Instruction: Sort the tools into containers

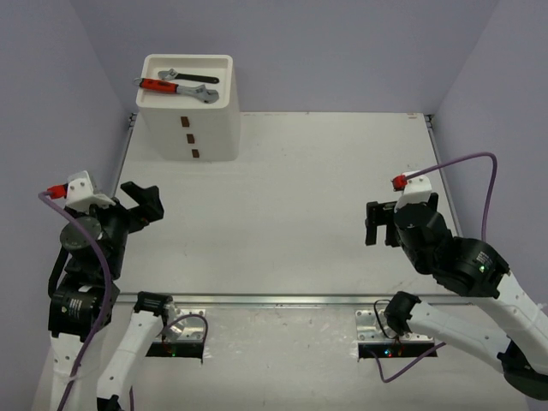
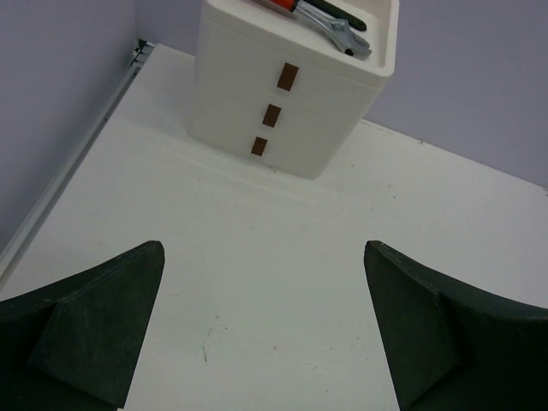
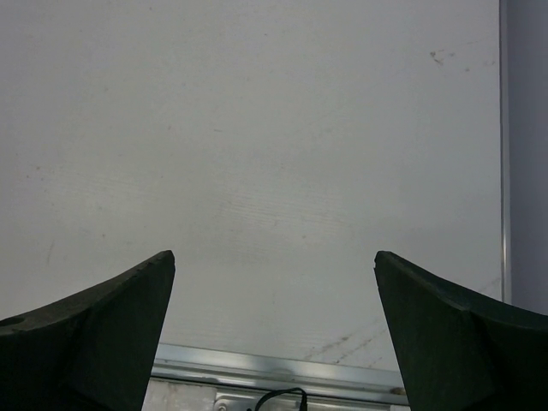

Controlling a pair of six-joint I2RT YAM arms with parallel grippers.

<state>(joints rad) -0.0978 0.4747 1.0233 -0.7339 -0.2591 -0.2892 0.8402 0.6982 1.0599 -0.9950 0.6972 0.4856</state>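
Note:
The white containers unit stands at the table's back left, its drawers shut, with small brown handles down the front. In its top tray lie two of the tools: a red-handled adjustable wrench and a black-handled one. The left wrist view shows the red wrench's silver head over the tray's rim. My left gripper hovers open over the bare table, well short of the unit. My right gripper is open and empty on the right side. No other tools show.
The white table is walled at the back and both sides. A metal rail runs along its near edge, and another strip lines its side. Cables loop from both arms.

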